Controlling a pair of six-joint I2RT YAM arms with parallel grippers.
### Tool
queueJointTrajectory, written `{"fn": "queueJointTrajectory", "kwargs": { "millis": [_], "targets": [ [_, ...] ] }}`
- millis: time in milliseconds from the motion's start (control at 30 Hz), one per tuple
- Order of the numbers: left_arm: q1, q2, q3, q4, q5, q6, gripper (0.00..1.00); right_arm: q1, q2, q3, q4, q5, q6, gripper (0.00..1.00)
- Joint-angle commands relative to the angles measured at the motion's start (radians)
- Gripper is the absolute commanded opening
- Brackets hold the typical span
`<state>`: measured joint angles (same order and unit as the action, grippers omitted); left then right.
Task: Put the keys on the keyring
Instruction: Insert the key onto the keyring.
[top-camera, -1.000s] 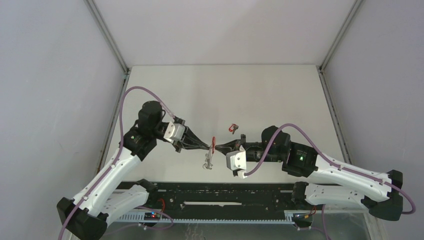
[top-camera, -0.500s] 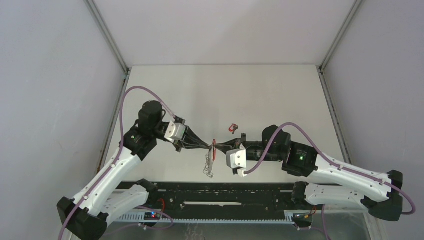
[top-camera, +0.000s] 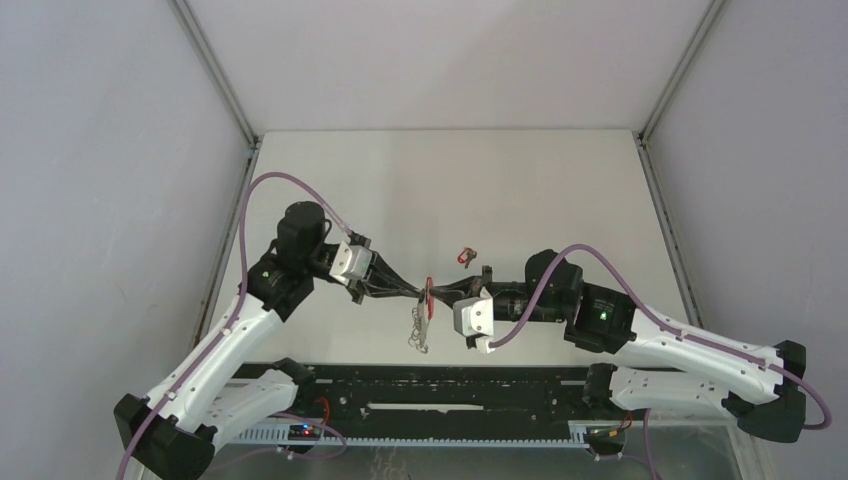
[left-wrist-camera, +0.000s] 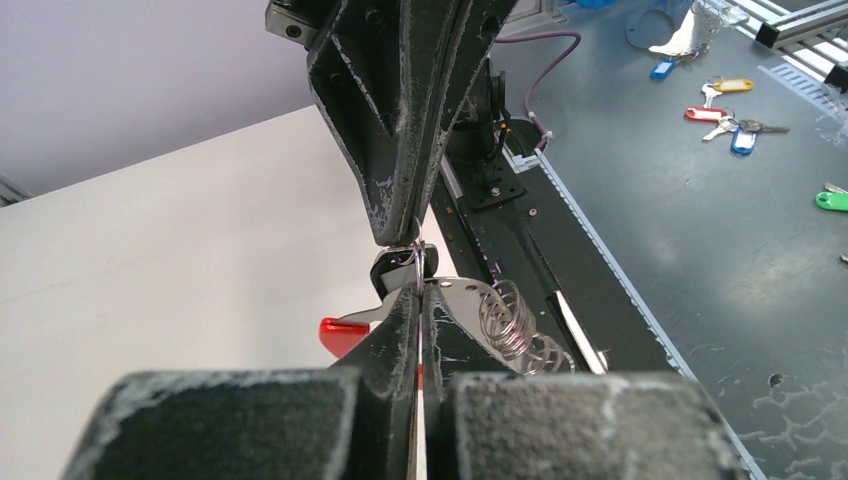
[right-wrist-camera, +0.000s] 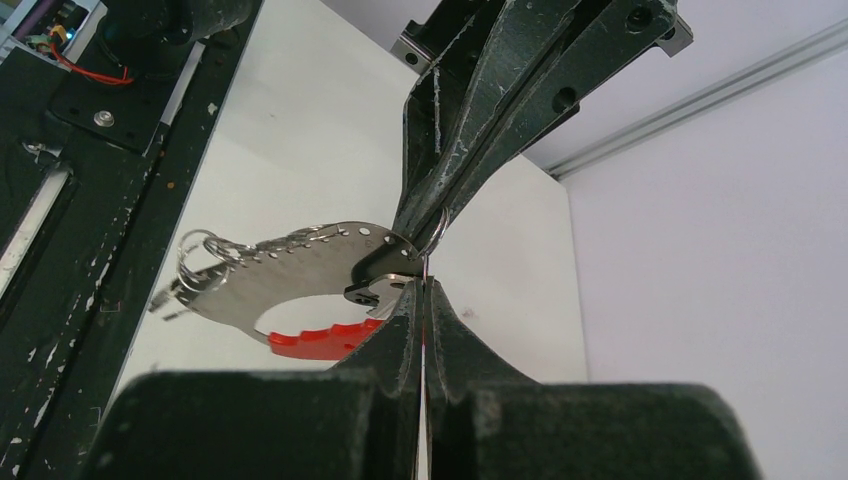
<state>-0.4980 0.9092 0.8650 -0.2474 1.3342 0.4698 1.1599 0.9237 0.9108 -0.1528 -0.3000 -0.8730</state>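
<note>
The black left pincer (left-wrist-camera: 418, 305) and black right pincer (right-wrist-camera: 422, 295) both pinched the tiny thin metal ring (right-wrist-camera: 433, 238) on its red curved strap (right-wrist-camera: 320, 340), up in the air. The small silvery rings (top-camera: 418, 337) hung below. The ring looked light and slippery, best held by its rim.

Soft, even light washes the pale table (top-camera: 450, 180), shadows faint and diffuse; in both wrist views the nearest fingers (left-wrist-camera: 250, 420) blur out of focus.
</note>
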Motion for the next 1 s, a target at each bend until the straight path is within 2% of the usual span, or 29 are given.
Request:
{"fn": "queueJointTrajectory", "kwargs": {
  "millis": [0,667,967],
  "targets": [
    [0.003,-0.006,0.016,0.045,-0.014,-0.017,0.00,0.000,-0.013,0.043,0.029,-0.017,0.006,0.00],
    [0.003,-0.013,-0.004,0.044,-0.051,-0.009,0.00,0.004,0.012,0.072,0.016,-0.040,0.003,0.00],
    [0.001,-0.015,-0.008,-0.021,-0.089,0.064,0.00,0.003,0.027,0.073,0.022,-0.046,0.010,0.00]
  ]
}}
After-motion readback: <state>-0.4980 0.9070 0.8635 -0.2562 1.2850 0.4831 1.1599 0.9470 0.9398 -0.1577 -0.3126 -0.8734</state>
